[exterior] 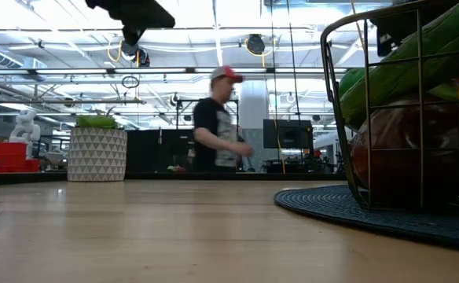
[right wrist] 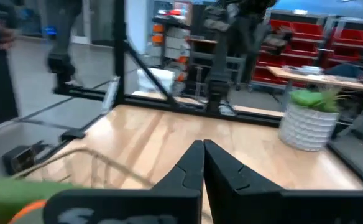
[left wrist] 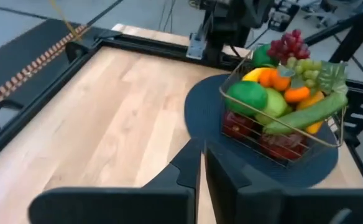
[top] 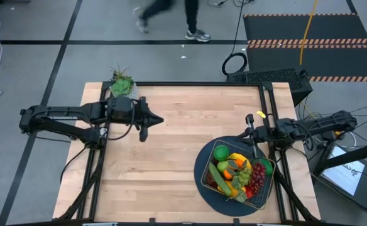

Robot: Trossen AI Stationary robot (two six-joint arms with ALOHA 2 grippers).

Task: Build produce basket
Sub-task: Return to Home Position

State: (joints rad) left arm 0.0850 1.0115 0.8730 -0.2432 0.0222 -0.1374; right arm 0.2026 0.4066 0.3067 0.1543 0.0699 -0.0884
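Brimming basket [exterior: 420, 118] on blue mat [top: 199, 164]

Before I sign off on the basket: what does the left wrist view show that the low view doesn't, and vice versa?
Left wrist only: the whole load of the basket, purple grapes included; the right arm behind it. Low only: the potted plant and a person beyond the table. Both: the left gripper above the table; the basket standing on the round mat.
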